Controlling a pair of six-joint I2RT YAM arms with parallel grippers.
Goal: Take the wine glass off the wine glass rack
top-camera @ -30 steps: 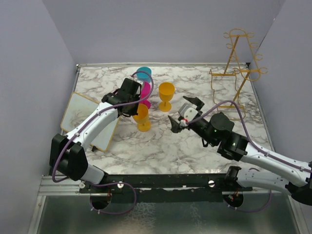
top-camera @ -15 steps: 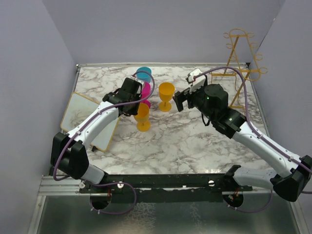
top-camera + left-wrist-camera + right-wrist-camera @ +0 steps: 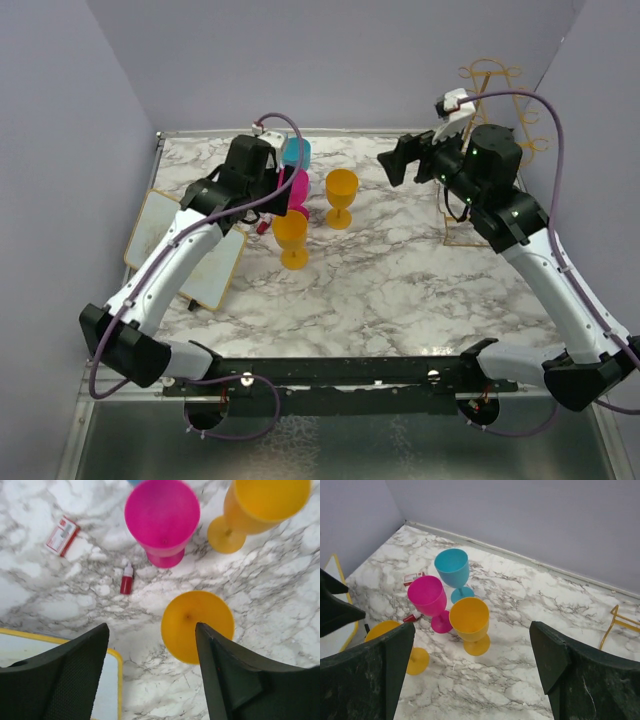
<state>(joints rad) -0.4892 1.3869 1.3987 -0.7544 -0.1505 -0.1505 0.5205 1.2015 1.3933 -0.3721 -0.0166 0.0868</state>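
Note:
Several wine glasses stand upright on the marble table: a blue one [image 3: 295, 152], a pink one [image 3: 296, 188] and two orange ones [image 3: 341, 192] [image 3: 291, 232]. My left gripper [image 3: 272, 200] hangs open just above the near orange glass [image 3: 197, 625], touching nothing. My right gripper [image 3: 398, 160] is raised high at the back right, wide open and empty, and looks down on the glasses [image 3: 469, 617]. Behind that arm stands the gold wine glass rack [image 3: 492, 78], partly hidden; its visible wires carry nothing.
A white tray with a yellow rim [image 3: 160, 235] lies at the left edge. A small red bottle [image 3: 126, 580] and a red-and-white packet [image 3: 62, 535] lie beside the pink glass. Grey walls close in on three sides.
My left gripper has opened and lifted higher above the near orange glass. My right arm has swung up and back toward the rack, staying open.

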